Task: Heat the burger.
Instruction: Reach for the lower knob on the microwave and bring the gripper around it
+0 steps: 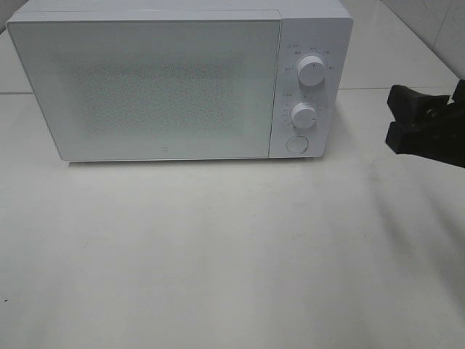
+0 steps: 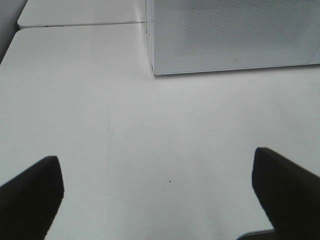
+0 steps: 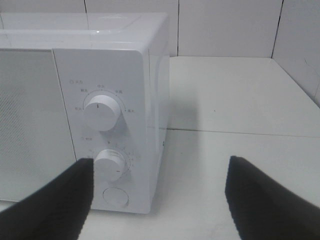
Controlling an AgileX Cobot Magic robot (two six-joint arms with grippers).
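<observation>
The burger is out of view in all three views. A white microwave [image 1: 160,87] stands at the back of the table with its door shut. My right gripper [image 1: 394,116] hovers open to the right of its control panel, level with the lower knob [image 1: 304,115]. In the right wrist view the right gripper [image 3: 160,200] is empty, with its two dark fingers [image 3: 55,200] spread wide in front of the panel. My left gripper [image 2: 160,195] is open and empty over bare table, in front of the microwave's left front corner [image 2: 152,70].
The control panel has an upper knob [image 1: 312,70], the lower knob and a round button [image 1: 296,144]. The white table [image 1: 218,254] stretches in front of the microwave. A tiled wall [image 3: 225,25] rises behind the table.
</observation>
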